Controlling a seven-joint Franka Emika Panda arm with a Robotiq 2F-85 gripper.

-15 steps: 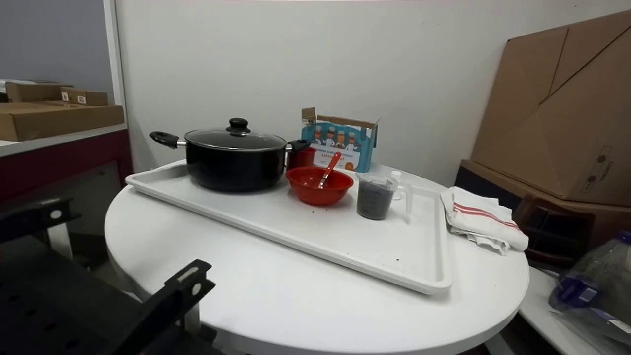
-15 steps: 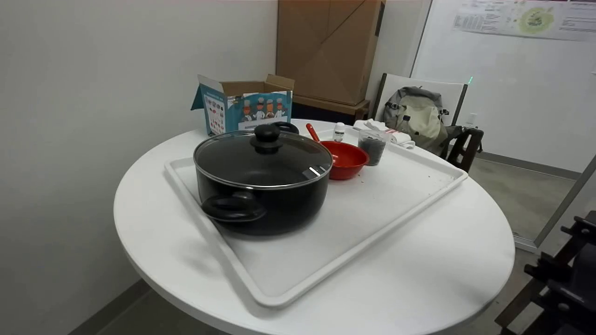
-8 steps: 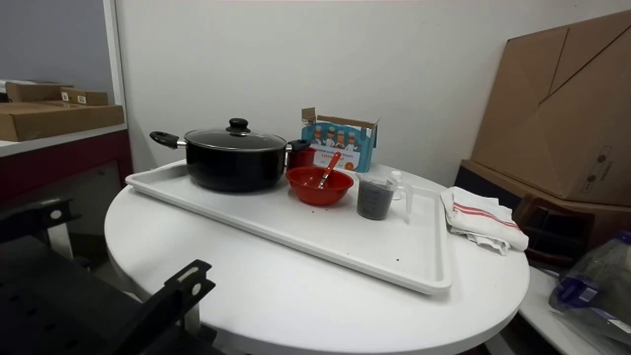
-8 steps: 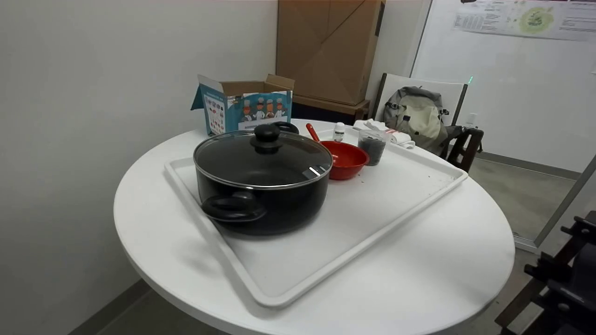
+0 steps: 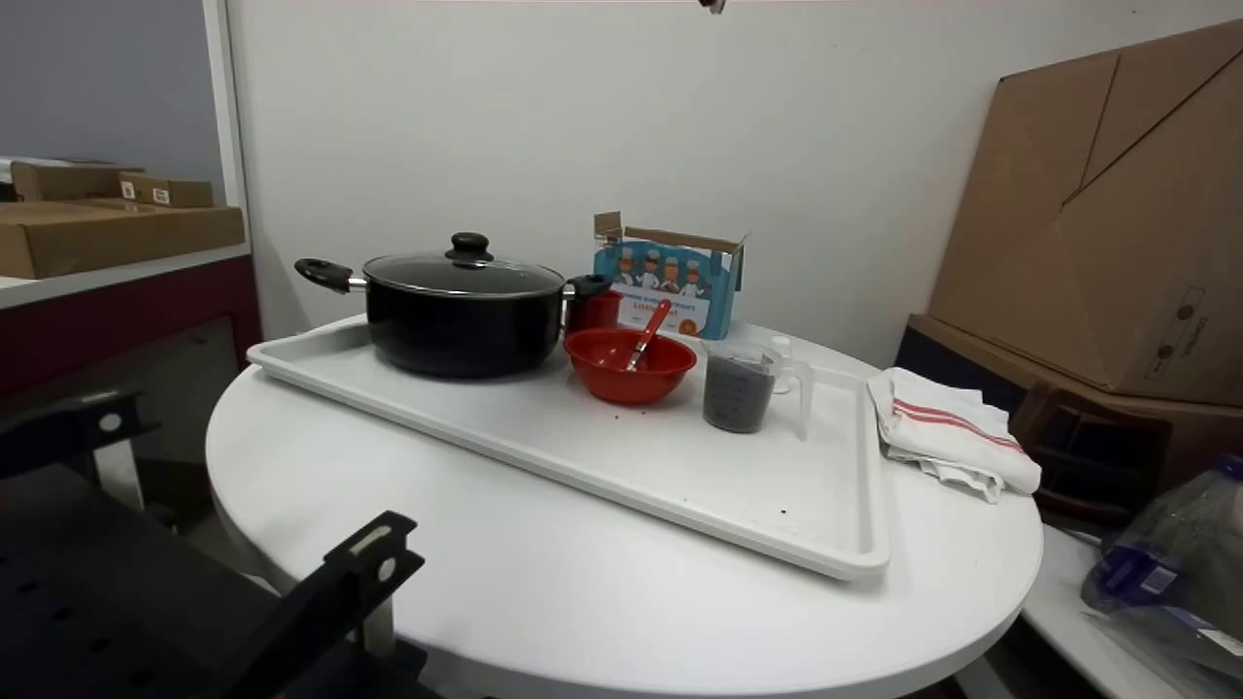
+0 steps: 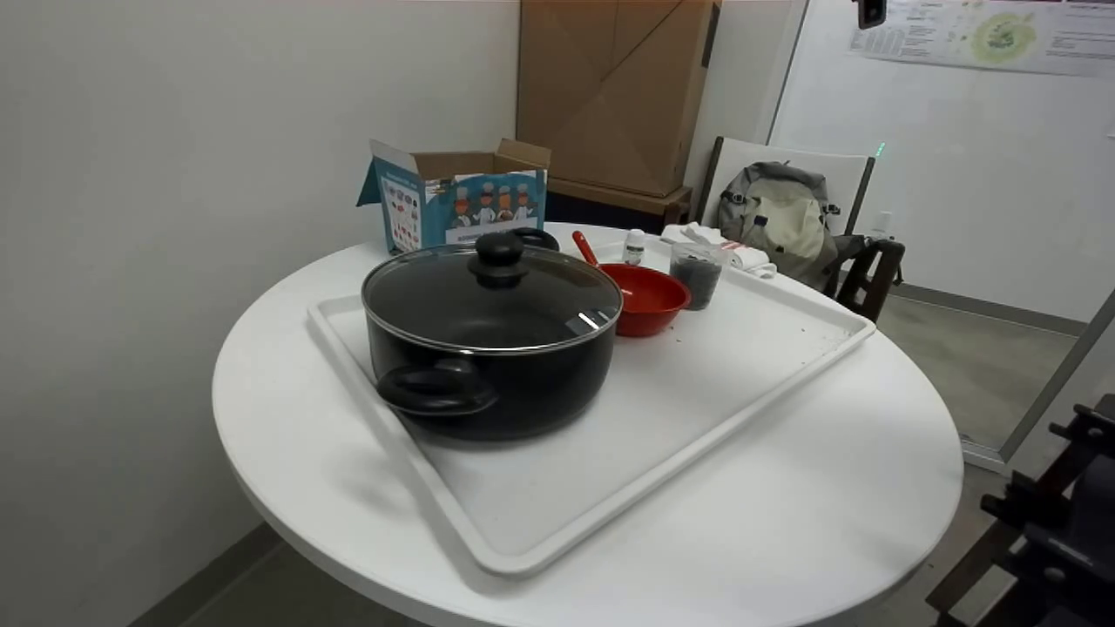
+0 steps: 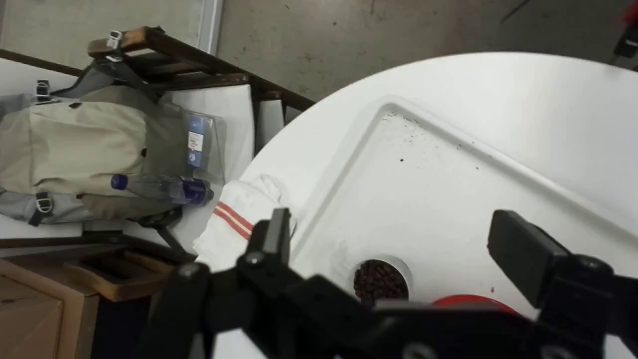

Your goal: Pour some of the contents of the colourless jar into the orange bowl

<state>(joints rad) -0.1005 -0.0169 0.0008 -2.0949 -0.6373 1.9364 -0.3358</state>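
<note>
The colourless jar (image 5: 738,393) is a clear measuring cup with a handle, holding dark beans. It stands upright on the white tray, also seen in an exterior view (image 6: 697,280) and, from above, in the wrist view (image 7: 381,280). The orange bowl (image 5: 629,374) stands beside it, also in an exterior view (image 6: 649,300); only its rim (image 7: 471,300) shows in the wrist view, the rest hidden behind the gripper. My gripper (image 7: 390,219) is open and empty, high above the tray. Only a dark tip of it (image 6: 871,12) shows at the top of both exterior views.
A black lidded pot (image 5: 466,316) stands on the tray (image 5: 583,476). A red-handled utensil (image 5: 651,332) leans in the bowl. A red cup (image 5: 594,311), a small white bottle (image 6: 634,247), a blue box (image 5: 670,291) and a folded towel (image 5: 952,432) are around.
A dark tip of my gripper has come down into the top of both exterior views. The jar, bowl and other things have not moved.
</note>
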